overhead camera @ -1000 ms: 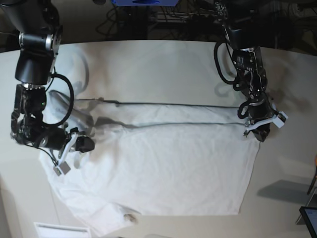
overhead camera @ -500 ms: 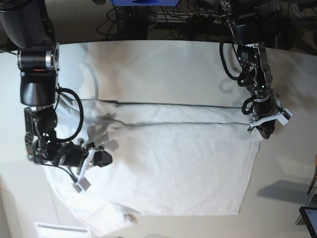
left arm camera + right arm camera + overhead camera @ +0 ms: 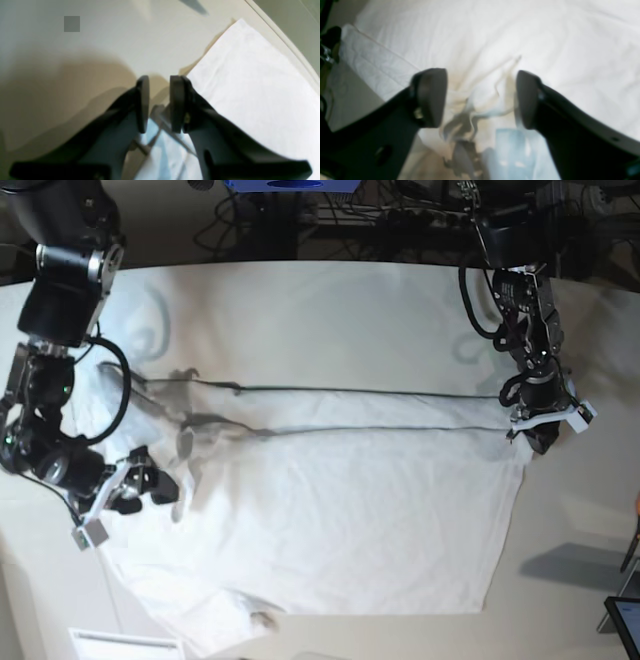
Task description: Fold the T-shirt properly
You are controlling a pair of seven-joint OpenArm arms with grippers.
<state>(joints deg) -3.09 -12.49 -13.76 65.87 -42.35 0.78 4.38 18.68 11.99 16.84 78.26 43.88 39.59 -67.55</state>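
Right gripper (image 3: 128, 492) spread wide, empty, over the sleeve side. Shirt (image 3: 330, 510) flat on counter (image 3: 330, 310), top band folded; soft, light, limp, so pinch hems or corners. Left gripper (image 3: 543, 430) narrow at the fold corner; hold unclear.

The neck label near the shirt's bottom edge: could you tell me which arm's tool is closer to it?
Right. The right tool sits over the T-shirt up and left of the neck label; the left tool is far across, at the opposite edge.

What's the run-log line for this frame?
phase: fold underway | T-shirt: spread flat, far edge folded over | left gripper: narrowly open, beside right shirt corner | right gripper: open over bunched fabric, left side
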